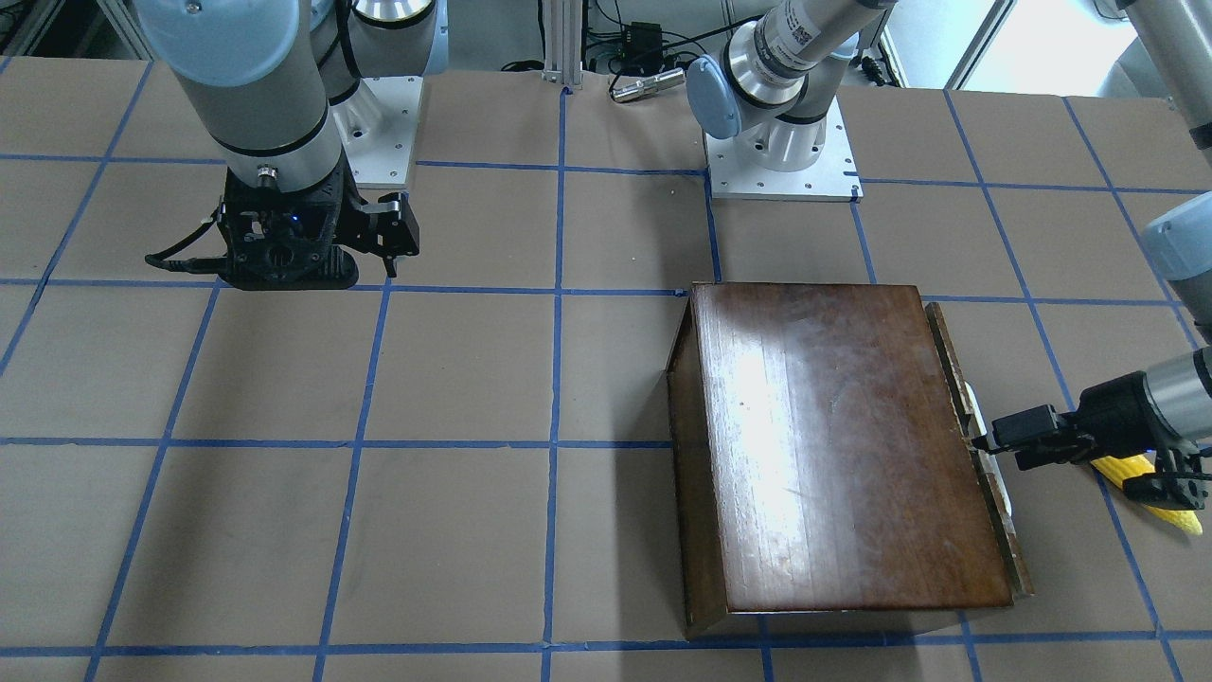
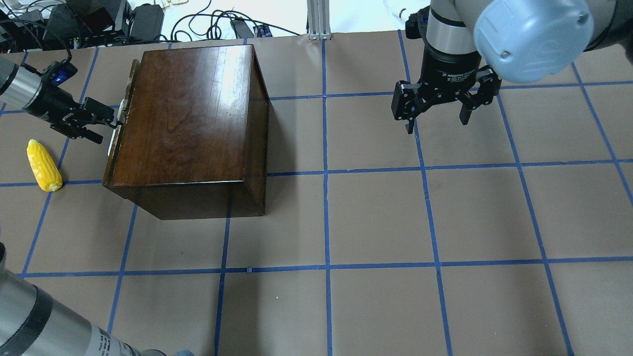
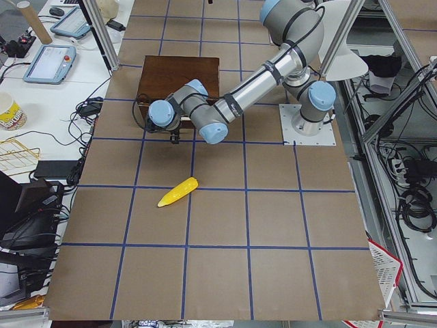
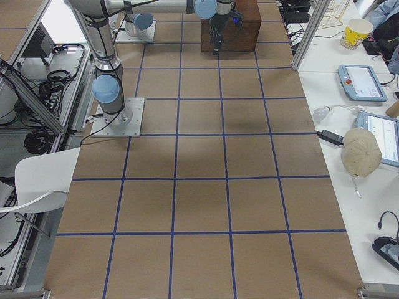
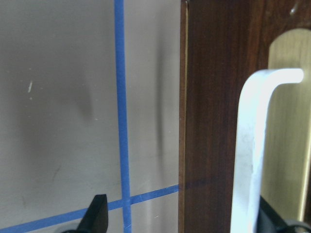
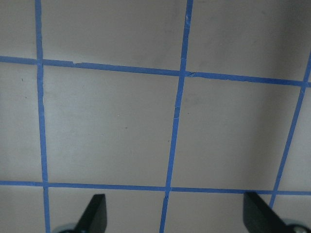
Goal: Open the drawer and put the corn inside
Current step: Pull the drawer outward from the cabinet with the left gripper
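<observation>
Left gripper (image 2: 109, 129) spread wide astride the drawer (image 1: 1008, 540) handle (image 5: 250, 145); the unbraced box (image 2: 188, 113) may slide when pulled, and the drawer may shove the corn (image 2: 43, 165). Right gripper (image 2: 437, 118) wide, idle

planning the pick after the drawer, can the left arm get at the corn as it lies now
Probably yes. The corn lies close beside the left tool, with nothing between them; that tool stands open at the drawer handle.

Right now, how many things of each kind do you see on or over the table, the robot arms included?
Wooden box: 1
Corn: 1
Robot arms: 2, the left arm and the right arm
Total: 4
</observation>
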You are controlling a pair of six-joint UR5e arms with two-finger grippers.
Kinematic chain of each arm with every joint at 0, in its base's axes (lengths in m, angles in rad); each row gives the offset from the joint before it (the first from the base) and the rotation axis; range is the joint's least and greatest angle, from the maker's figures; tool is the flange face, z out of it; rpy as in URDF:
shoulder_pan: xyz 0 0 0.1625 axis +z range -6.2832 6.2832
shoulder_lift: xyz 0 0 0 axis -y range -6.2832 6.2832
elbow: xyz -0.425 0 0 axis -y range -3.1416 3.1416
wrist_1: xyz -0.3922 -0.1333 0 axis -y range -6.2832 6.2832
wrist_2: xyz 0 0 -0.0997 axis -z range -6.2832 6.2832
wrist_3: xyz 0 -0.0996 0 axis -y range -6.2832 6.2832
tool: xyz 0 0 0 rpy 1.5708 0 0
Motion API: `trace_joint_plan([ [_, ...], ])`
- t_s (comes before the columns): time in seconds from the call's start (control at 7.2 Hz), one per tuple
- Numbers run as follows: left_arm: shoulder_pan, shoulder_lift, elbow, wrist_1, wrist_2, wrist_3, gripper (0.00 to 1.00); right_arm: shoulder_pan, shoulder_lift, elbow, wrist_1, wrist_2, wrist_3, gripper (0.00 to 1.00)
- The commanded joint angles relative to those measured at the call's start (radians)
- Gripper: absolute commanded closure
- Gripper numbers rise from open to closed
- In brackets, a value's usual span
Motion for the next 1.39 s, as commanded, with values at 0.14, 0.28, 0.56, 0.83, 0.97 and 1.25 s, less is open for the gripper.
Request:
trace_joint_plan([
  [0.14, 0.018, 0.000, 0.003, 0.000, 0.009, 0.001, 0.00, 0.000, 0.000, 0.000, 0.000, 0.000, 0.000, 0.00],
  [0.28, 0.019, 0.002, 0.005, 0.000, 0.010, 0.001, 0.00, 0.000, 0.000, 0.000, 0.000, 0.000, 0.000, 0.00],
  [0.56, 0.019, 0.002, 0.026, 0.000, 0.038, 0.003, 0.00, 0.000, 0.000, 0.000, 0.000, 0.000, -0.001, 0.00],
  [0.83, 0.019, 0.002, 0.028, 0.002, 0.046, 0.040, 0.00, 0.000, 0.000, 0.000, 0.000, 0.000, -0.001, 0.00],
  [0.97, 0.021, 0.003, 0.030, 0.003, 0.046, 0.040, 0.00, 0.000, 0.000, 0.000, 0.000, 0.000, -0.001, 0.00],
  [1.25, 0.053, -0.001, 0.033, 0.006, 0.046, 0.043, 0.00, 0.000, 0.000, 0.000, 0.000, 0.000, -0.001, 0.00],
])
